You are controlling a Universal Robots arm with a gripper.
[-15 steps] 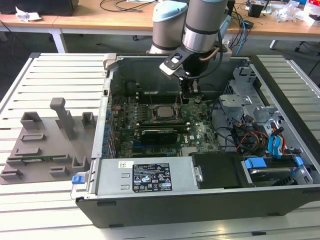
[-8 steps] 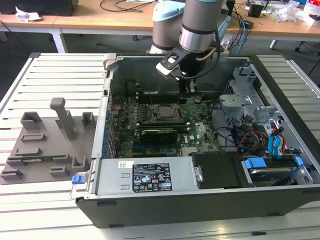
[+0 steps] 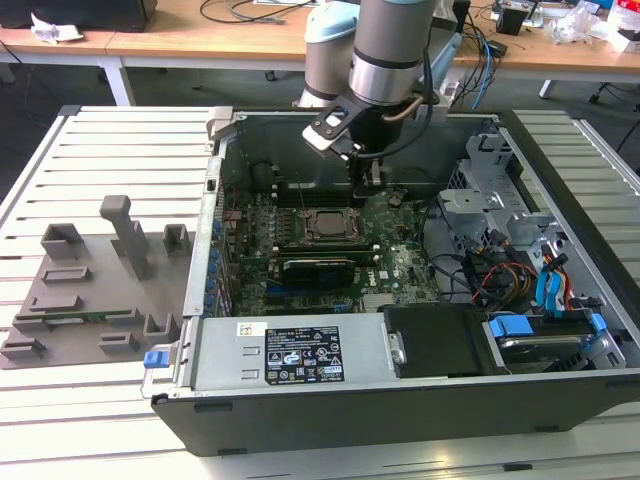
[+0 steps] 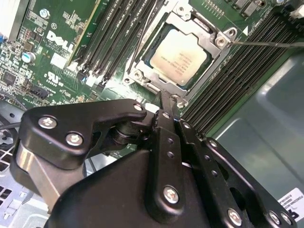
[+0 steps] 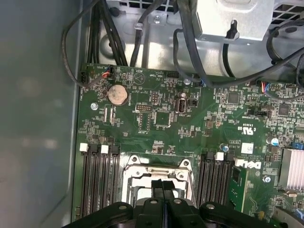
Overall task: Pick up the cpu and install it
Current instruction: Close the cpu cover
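**A:** One chip is all we look for, and we find it. The cpu (image 4: pixel 179 58) lies flat inside the socket frame (image 4: pixel 223 40), its pale metal top facing up.

**B:** We agree. It sits square within the socket frame, with the frame's metal border showing on every side that we can see. And the gripper (image 4: pixel 166 97)?

**A:** In both wrist views we see its jaws pressed together with nothing between them. No gap shows, only a thin seam where the two black fingers meet.

**B:** So the cpu is not between the jaws. In the second wrist view their tips end at the socket frame's near edge, just beside the chip and not over its middle. We cannot tell whether the tips touch the frame.

**A:** In the exterior view we see the gripper hanging over the socket frame, a little toward the exterior view's right of it, inside the open computer case (image 3: pixel 400 400).

**B:** Around the socket frame we see the green motherboard (image 4: pixel 57 28), with dark memory slots (image 4: pixel 114 42) running along both sides of the frame.

**A:** We also note the grey tray (image 3: pixel 90 290). It lies well apart from the socket frame, outside the case, toward the exterior view's left.
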